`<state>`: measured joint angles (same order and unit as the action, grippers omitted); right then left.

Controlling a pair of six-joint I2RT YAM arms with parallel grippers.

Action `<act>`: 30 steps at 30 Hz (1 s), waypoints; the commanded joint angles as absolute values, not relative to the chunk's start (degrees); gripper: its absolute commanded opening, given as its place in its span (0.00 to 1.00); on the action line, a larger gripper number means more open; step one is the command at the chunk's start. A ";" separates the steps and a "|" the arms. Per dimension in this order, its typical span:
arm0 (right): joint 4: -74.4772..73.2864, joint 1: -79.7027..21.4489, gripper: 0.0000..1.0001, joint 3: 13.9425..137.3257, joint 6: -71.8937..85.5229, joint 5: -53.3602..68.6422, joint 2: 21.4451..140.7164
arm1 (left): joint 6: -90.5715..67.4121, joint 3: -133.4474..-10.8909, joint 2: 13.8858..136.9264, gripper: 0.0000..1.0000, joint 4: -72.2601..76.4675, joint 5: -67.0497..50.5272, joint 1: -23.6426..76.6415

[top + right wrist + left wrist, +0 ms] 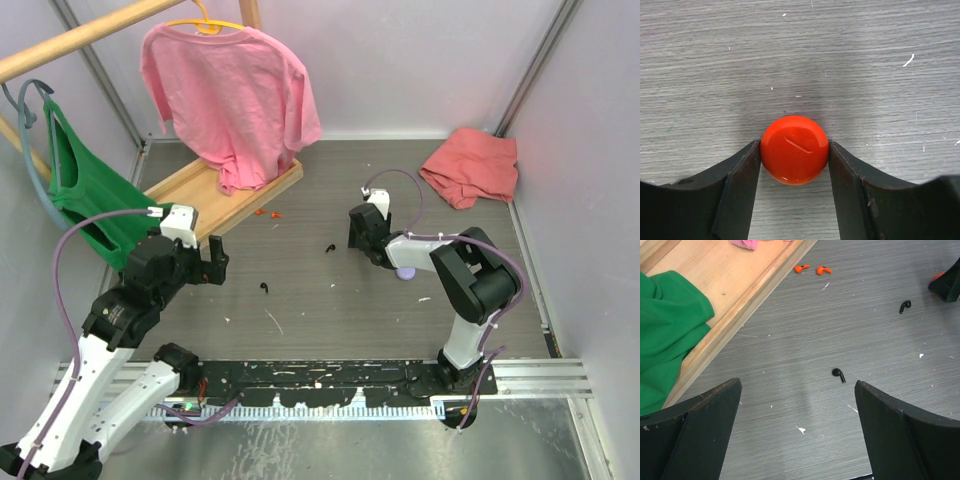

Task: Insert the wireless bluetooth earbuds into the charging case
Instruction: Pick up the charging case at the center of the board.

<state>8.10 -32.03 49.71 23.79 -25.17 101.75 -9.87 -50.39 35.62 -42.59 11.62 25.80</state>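
My right gripper (pixel 794 155) is shut on a round orange-red charging case (pixel 795 149) that rests closed on the grey table; in the top view the gripper (pixel 358 234) hides the case. Two orange-red earbuds (pixel 801 268) (pixel 823 270) lie by the wooden base, also seen from above (pixel 268 213). One black earbud (pixel 838 373) lies just beyond my open, empty left gripper (pixel 797 405), toward its right finger. A second black earbud (pixel 904 306) lies farther off, near the right gripper (pixel 328 249). No lilac earbuds are in view.
A lilac round case (pixel 405 272) peeks from under the right arm. A wooden rack base (pixel 225 195) holds a pink shirt (pixel 230 95) and a green garment (pixel 85 195) at the left. A crumpled red cloth (pixel 472 165) lies at the back right.
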 commanded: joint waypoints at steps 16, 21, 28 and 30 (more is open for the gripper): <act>12.60 -36.21 0.44 40.67 14.89 -17.76 84.82 | -17.57 -55.05 41.78 0.98 -38.61 -0.66 24.79; 14.39 -38.72 0.44 38.25 10.53 -14.48 77.05 | -22.49 -55.24 43.62 0.98 -36.49 -5.20 24.79; 22.01 -42.95 0.43 33.74 4.32 -8.31 68.42 | -29.11 -54.43 47.35 0.99 -31.35 -13.83 24.79; 24.07 -44.54 0.44 32.67 1.87 -6.87 67.00 | -31.63 -53.25 48.00 0.98 -29.45 -16.01 24.79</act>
